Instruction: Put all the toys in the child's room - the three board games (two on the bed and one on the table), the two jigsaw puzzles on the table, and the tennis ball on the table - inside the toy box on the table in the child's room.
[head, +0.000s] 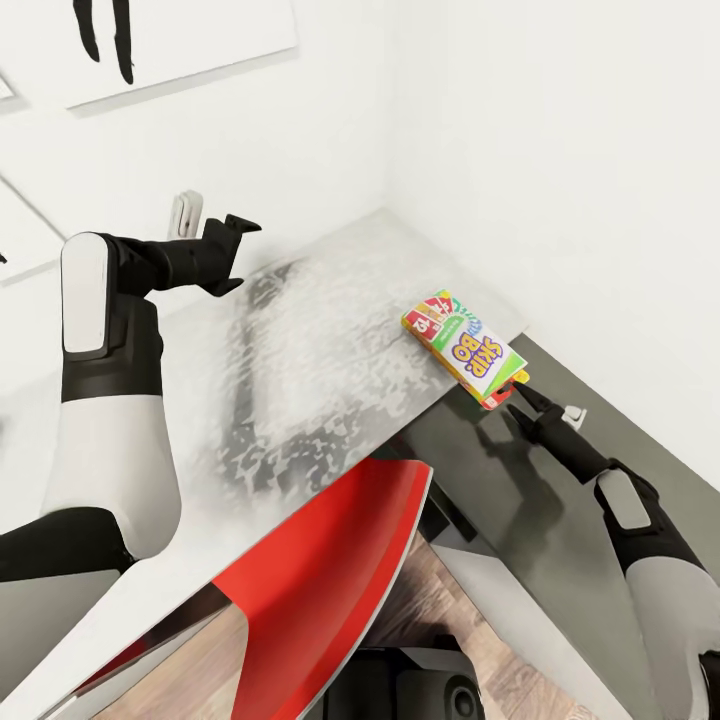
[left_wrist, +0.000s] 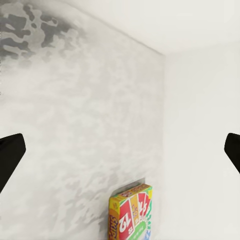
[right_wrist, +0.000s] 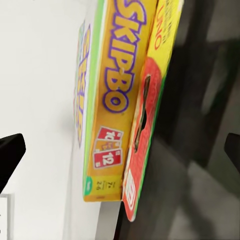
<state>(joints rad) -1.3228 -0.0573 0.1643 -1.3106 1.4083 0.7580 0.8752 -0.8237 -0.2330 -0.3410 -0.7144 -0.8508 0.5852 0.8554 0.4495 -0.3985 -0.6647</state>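
Lying where: the Skip-Bo board game (head: 464, 347) sat flat on the pale speckled surface (head: 300, 380), at its right edge, close to the white wall (head: 560, 150); its near end overhung that edge above a dark grey panel (head: 520, 500).
Box make-up: in the right wrist view the Skip-Bo board game (right_wrist: 112, 100) showed its yellow side, with a thin red and yellow card (right_wrist: 145, 130) pressed against it, so it may have been two items stacked; that could not be settled.
Long axis: it ran from far-left to near-right, the overhanging short end pointing toward the right arm.
Direction from pincer: the box lay just beyond the right gripper (head: 522, 398), up and to the left of it, nearly in line with the fingers.
Right pincer state: its fingers stood spread at the box's near end, touching or almost so, nothing yet held.
Nearer arm: the right, by a wide margin.
Left pincer: the left gripper (head: 232, 255) hovered well apart over the far-left of the surface, fingers parted and empty; its camera caught the Skip-Bo board game (left_wrist: 131, 212) at a distance.
Likely call: a short push forward along the box's length, then closing across its thin sides.
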